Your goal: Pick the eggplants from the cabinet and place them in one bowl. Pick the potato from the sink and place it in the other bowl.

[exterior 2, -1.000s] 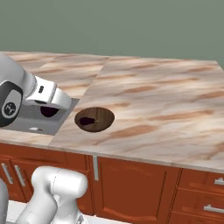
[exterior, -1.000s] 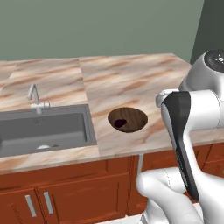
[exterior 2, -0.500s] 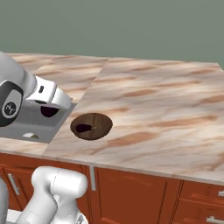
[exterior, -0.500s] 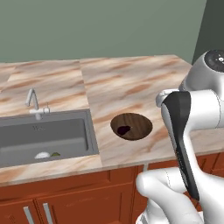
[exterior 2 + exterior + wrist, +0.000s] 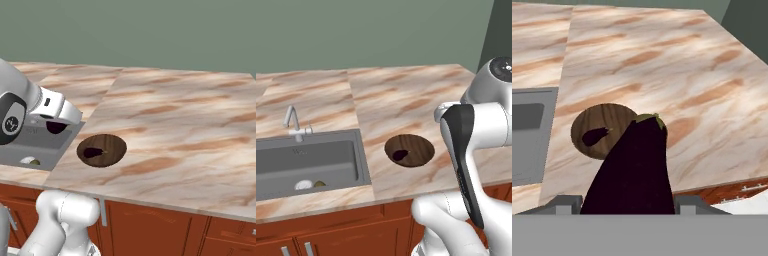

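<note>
- We take the wide, shallow round bowl of dark brown wood grain as our landmark; it sits on the pink-and-tan marbled table, near the front edge.
- One small dark purple-black eggplant lies inside that bowl, toward its sink side.
- In the hand view, a second dark purple eggplant with a green cap rises from the end effector, which is pinched on it; its tip sits just beside the bowl's rim.
- In the right base view we see this eggplant as a dark lump under the white hand, above the table and to the sink side of the bowl.
- The dark grey rectangular sink with a slim silver faucet lies beside the bowl.
- In the basin: a small olive-brown potato, just beside a small white round object.
</note>
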{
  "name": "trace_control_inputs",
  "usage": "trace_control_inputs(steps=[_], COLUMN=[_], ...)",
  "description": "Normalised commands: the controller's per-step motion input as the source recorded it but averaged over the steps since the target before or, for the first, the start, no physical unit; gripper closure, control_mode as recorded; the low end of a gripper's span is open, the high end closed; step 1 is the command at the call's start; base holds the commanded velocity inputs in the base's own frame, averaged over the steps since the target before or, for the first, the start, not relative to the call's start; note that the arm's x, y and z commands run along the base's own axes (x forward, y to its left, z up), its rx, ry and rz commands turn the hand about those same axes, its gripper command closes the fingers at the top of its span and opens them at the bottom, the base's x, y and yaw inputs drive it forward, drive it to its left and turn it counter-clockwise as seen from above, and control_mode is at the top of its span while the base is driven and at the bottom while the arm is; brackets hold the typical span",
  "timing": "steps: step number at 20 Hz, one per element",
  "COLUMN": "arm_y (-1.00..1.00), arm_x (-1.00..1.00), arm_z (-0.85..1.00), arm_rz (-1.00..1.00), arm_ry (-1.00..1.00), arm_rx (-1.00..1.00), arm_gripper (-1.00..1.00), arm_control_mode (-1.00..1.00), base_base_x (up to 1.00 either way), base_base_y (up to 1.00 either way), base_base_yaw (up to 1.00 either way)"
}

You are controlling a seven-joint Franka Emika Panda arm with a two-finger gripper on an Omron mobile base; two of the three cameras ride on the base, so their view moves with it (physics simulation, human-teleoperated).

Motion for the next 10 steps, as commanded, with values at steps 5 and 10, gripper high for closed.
trace_control_inputs(steps=[5, 10], arm_y=[0.00, 0.00], arm_x=[0.00, 0.00], arm_z=[0.00, 0.00], arm_rz=[0.00, 0.00], arm_ry=[0.00, 0.00], arm_rx=[0.00, 0.00], arm_gripper=[1.00, 1.00], arm_control_mode=[1.00, 1.00], base_base_x=[0.35, 0.31], base_base_y=[0.06, 0.05], base_base_yaw=[0.00, 0.00])
